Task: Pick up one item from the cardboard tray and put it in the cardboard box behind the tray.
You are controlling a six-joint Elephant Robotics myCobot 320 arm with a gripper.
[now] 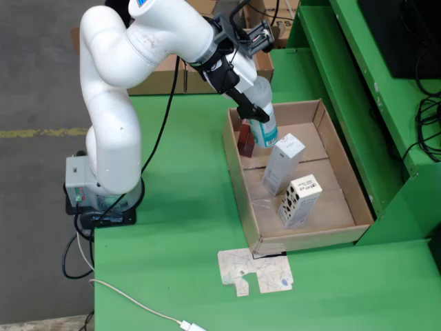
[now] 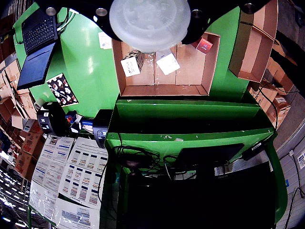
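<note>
Sprawling green table (image 1: 179,227) seen from side view, white arm (image 1: 114,103) mounted at left edge. Cardboard tray (image 1: 242,185) holds white carton (image 1: 282,163), patterned carton (image 1: 299,201), red box (image 1: 246,140) partly hidden. Clear bottle (image 1: 262,116) gripped by gripper (image 1: 252,110), lifted over tray's far end. Finger spread masked; seemingly clamped. Gripper-mounted view: bottle base (image 2: 149,21) blocks fingers. Destination box cut off behind arm.
</note>
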